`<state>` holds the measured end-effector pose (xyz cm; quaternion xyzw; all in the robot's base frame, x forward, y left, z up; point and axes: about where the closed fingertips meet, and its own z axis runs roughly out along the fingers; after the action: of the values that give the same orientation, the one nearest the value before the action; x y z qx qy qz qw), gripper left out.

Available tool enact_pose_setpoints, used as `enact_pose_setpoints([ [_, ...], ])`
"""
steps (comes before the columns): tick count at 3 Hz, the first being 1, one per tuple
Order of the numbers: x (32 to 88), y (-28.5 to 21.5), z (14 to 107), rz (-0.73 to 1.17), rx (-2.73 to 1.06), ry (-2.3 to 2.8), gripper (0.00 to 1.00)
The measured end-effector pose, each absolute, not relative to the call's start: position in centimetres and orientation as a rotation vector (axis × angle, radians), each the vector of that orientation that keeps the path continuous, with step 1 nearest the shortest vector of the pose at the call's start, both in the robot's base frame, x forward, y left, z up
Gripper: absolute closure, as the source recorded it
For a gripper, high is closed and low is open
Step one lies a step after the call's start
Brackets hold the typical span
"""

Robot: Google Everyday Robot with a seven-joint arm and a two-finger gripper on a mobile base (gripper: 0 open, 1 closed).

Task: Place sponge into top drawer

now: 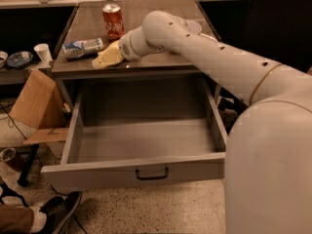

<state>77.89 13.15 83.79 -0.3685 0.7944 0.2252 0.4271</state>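
Observation:
The pale yellow sponge (107, 57) is at the front left edge of the grey tabletop, right at the tip of my arm. My gripper (116, 54) is at the sponge, mostly hidden behind my white wrist, which reaches in from the right. The top drawer (97, 172) is pulled wide open below the tabletop. Its inside is bare and its dark pull handle (152, 173) is at the centre of the front panel. The sponge is above the drawer's back left corner.
A red soda can (113, 21) stands behind the sponge and a silver-blue can (83, 48) lies to its left. A cardboard box (36, 101) leans left of the drawer. A white cup (43, 52) and a dish (17, 59) sit on a side shelf. A shoe (56, 211) is at bottom left.

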Motion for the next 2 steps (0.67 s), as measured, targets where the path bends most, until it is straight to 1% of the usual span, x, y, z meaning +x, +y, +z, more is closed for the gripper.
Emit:
enact_pose_setpoints([
  [1,77.87,13.20,83.78,0.563,-0.921,1.985,0.18],
  [2,77.73,13.09,83.73,0.548,-0.905,1.994,0.41],
])
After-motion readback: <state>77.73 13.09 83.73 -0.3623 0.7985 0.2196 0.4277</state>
